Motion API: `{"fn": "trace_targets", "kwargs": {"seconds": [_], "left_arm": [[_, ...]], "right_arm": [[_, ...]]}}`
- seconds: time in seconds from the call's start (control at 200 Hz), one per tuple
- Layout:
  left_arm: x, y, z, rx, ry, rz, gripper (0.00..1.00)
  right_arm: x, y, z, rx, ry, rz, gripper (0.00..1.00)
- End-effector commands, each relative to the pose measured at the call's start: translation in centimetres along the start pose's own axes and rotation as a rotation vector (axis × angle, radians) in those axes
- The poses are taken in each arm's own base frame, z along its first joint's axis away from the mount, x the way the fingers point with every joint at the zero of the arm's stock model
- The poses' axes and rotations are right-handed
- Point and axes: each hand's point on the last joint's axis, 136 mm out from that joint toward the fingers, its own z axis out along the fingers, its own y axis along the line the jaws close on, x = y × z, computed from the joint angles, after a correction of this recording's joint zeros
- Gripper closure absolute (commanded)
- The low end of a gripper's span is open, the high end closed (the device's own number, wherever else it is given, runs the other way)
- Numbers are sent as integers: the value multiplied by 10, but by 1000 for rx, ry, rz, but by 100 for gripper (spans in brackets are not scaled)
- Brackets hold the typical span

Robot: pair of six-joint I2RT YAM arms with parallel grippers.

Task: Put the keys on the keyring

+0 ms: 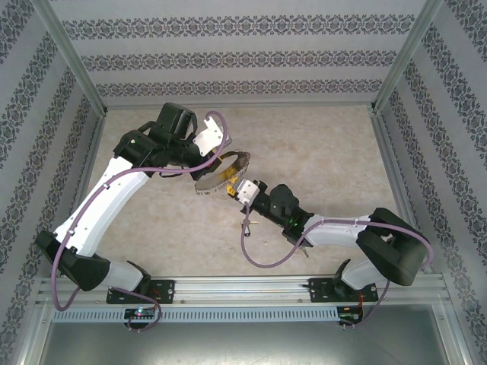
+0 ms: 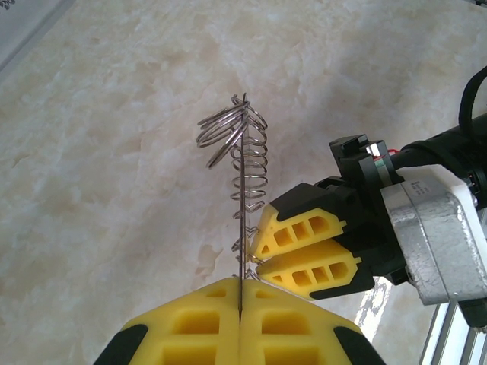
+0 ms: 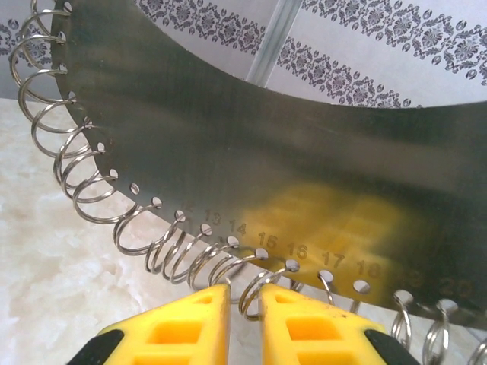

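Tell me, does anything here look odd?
Nothing broken or spilled. The keyring, pinched on edge in the left claw, has its topmost rings splayed crookedly, while lower ones hang in a neat row.

Tabletop: pale beige with a marbled stone look, matte, under soft, even light. Far wall, left wall and right wall: white paper crossed by horizontal bands of dark grey damask pattern. Left post and right post: silvery metal, rising from the far corners. Near edge: slotted aluminium rail running left to right. Nearer still, a plain grey panel.
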Motion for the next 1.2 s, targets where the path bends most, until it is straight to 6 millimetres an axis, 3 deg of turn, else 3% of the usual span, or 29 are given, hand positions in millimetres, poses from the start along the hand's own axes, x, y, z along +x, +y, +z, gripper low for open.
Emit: {"fn": "trace_targets", "kwargs": {"seconds": [0.0, 0.56, 0.804, 1.199], "left_arm": [[-12, -10, -12, 6, -60, 36, 100], [-12, -11, -12, 8, -60, 32, 100], [-13, -12, -14, 4, -62, 37, 100], [-13, -11, -13, 3, -63, 38, 100]], "right_arm": [[-1, -1, -9, 24, -3, 18, 82], [-23, -9, 4, 43, -70, 2, 84], [-19, -16, 5, 84, -53, -3, 83], [-16, -3, 2, 15, -50, 15, 79]]}}
